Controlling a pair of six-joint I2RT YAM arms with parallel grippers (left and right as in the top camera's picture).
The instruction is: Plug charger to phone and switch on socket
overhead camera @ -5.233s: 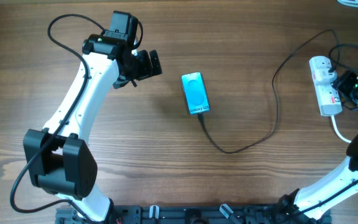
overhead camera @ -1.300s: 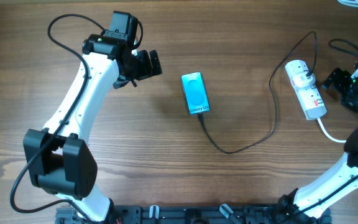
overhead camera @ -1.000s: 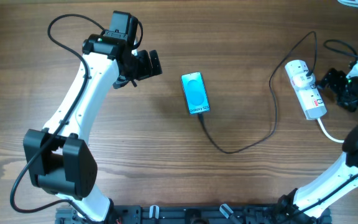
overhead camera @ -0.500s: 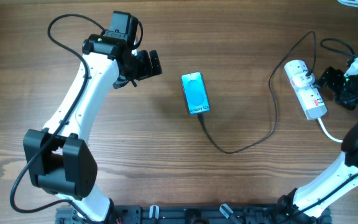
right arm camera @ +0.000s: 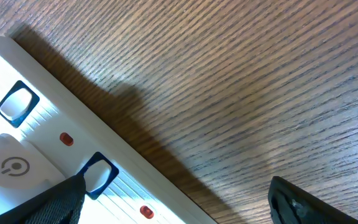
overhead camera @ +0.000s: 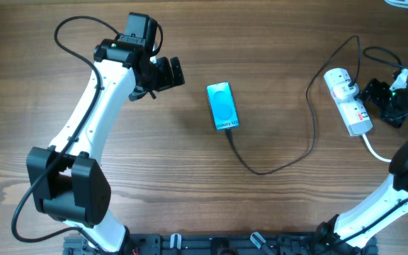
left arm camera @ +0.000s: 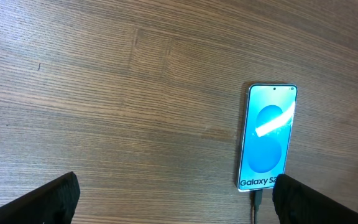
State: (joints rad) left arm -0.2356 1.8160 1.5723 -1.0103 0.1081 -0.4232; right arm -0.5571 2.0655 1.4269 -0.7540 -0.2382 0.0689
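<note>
Overhead: the socket lies by the right edge of the tabletop, up toward the far-right corner. Its long axis is slanted, far end toward table centre, near end toward the right edge. The right gripper sits just beside its right-edge flank, fingers pointed at the strip, not visibly touching. The phone is mid-table, slightly toward the far edge, long axis roughly far-to-near. The charger leaves the phone's near end, loops toward the near edge, then climbs to the plug at the strip's far end. The left gripper is well apart from the phone, on its left-edge side. For the switch, the right arm is clearly the nearer.

Left wrist: left gripper is spread wide with nothing held. The phone lies flat, off to one side of the gap rather than between the fingers. The charger meets its bottom edge and looks seated.

Right wrist: right gripper is spread wide and empty. The socket crosses the left part of the view diagonally, with two rocker switches: one, the other close to the left fingertip. I can't tell either one's on/off position. My read is that the coming move is a short push onto a rocker from here.
</note>
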